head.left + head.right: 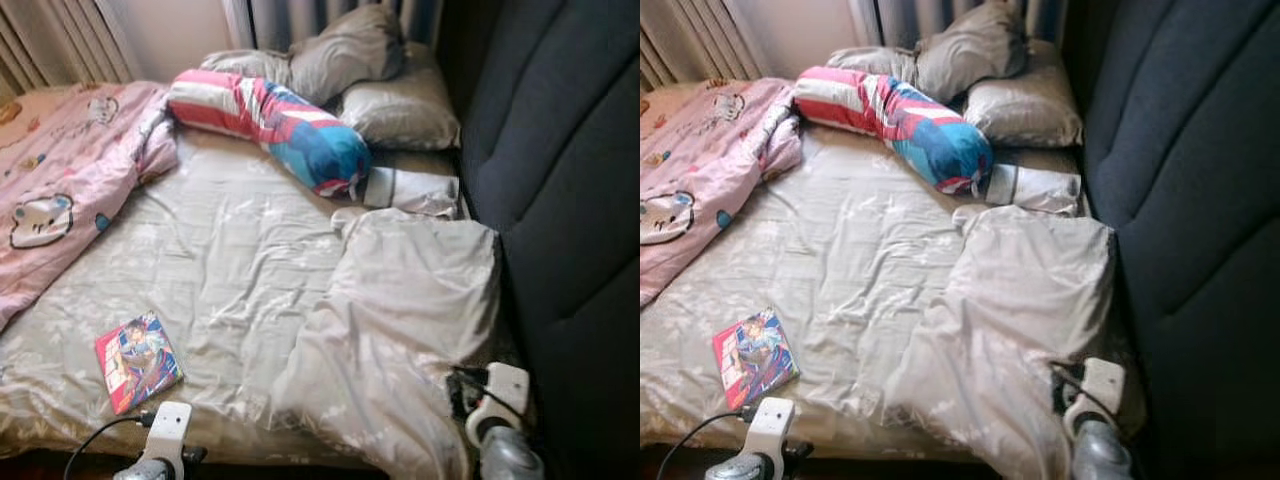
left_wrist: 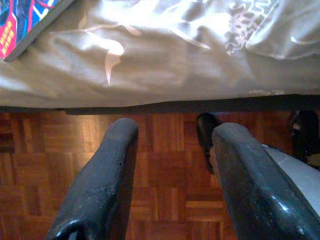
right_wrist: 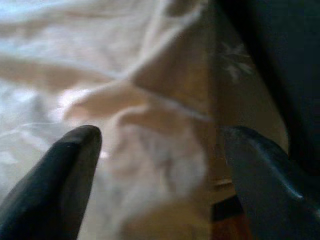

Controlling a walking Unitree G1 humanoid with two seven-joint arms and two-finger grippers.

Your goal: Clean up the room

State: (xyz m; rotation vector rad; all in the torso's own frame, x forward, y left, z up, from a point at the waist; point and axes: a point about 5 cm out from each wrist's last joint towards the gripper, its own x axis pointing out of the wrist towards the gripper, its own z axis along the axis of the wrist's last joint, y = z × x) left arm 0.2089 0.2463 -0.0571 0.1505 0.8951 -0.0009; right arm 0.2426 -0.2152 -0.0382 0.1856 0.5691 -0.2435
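A colourful comic book [image 1: 138, 360] lies on the grey bed sheet [image 1: 230, 250] near the bed's front left corner; its corner also shows in the left wrist view as the comic book [image 2: 25, 20]. My left gripper [image 2: 170, 150] is open and empty, held low over the wooden floor just short of the bed's edge, below and slightly right of the book. My right gripper [image 3: 160, 150] is open over the crumpled grey duvet [image 1: 400, 320] at the bed's front right, with nothing between its fingers. A striped red, white and blue bolster [image 1: 270, 125] lies across the far part of the bed.
A pink cartoon blanket [image 1: 60, 180] covers the bed's left side. Grey pillows [image 1: 390, 100] are piled at the back, with curtains behind. A dark blue padded wall [image 1: 570, 200] runs along the right. Parquet floor [image 2: 165, 190] lies below the bed's front edge.
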